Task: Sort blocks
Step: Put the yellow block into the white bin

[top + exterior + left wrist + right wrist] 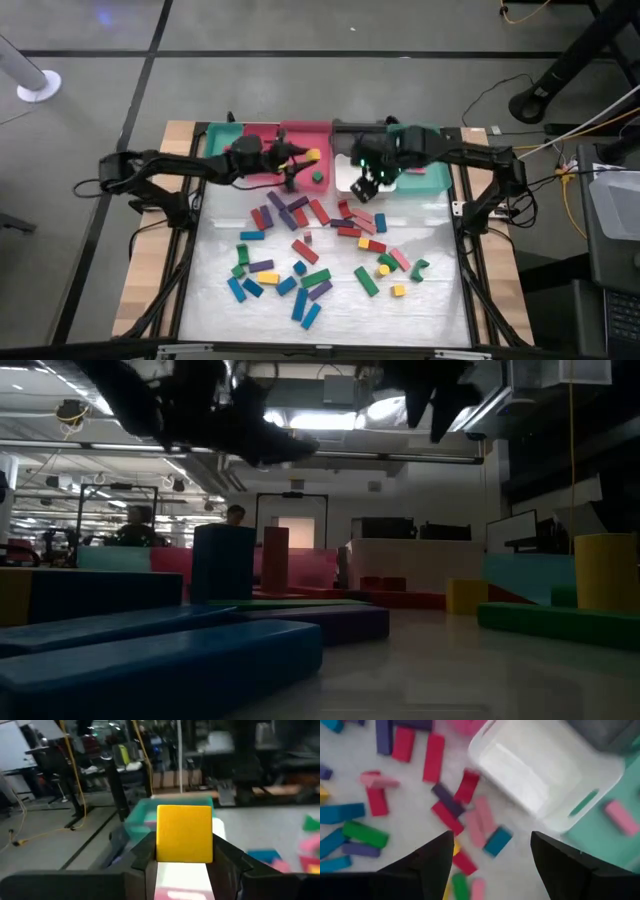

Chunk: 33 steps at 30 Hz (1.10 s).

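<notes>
— How is the light from overhead?
— Even and soft on the table [330, 300]; its pale sheet shows a mild sheen, and the floor around it looks duller.
— And at table height?
— Dim. Ceiling lights [385, 410] glare white, so the arms above are black silhouettes, and the nearest blue block [150, 670] is dark and soft-edged.
— The wrist cameras?
— The left one holds a yellow block [184, 834] fairly sharp against a blurred room. The right one is smeared throughout, its white tray [540, 775] washed out.
</notes>
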Tool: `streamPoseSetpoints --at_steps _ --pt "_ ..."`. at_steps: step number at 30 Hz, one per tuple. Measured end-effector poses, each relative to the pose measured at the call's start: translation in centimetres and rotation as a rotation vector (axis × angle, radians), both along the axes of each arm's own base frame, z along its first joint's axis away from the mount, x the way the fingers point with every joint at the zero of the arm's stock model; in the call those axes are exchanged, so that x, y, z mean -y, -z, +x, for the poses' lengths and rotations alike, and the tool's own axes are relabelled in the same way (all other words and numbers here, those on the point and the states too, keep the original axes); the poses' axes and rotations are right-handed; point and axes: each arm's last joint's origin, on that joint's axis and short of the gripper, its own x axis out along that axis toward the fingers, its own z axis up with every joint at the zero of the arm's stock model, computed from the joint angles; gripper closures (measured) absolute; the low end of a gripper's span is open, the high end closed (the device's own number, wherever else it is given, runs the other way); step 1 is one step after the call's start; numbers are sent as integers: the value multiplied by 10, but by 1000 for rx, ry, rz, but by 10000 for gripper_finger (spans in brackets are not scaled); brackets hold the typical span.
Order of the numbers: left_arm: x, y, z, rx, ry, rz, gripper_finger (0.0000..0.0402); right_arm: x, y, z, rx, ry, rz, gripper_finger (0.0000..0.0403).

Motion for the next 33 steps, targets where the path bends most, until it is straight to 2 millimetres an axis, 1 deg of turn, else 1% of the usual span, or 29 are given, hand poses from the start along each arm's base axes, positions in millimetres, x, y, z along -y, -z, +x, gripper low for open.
streamPoseSetpoints --at_steps 2,5,8,11,15,19,22,24,29,33 --pt "-9 7 13 -9 -5 -42 284 -17 0 0 1 43 4 139" --pt "-18 19 36 -42 29 -96 283 -41 0 0 20 135 2 139" --pt "-21 31 61 -70 75 -114 282 -62 0 -2 47 230 -12 139" --pt "-23 39 81 -99 91 -127 281 -80 0 -4 72 302 -4 139" --pt "-25 51 98 -151 99 -147 280 -103 0 -9 112 411 16 139" --pt "-24 58 107 -164 104 -151 280 -123 6 -9 149 533 10 139" --pt "-24 61 109 -173 89 -177 272 -135 18 -3 131 591 10 139" --pt "-23 63 110 -192 70 -204 255 -143 30 4 104 608 4 139" --pt "-23 63 110 -198 44 -202 203 -152 61 22 13 635 -22 139" --pt "-23 56 107 -207 39 -208 182 -154 81 34 -38 672 -38 139"
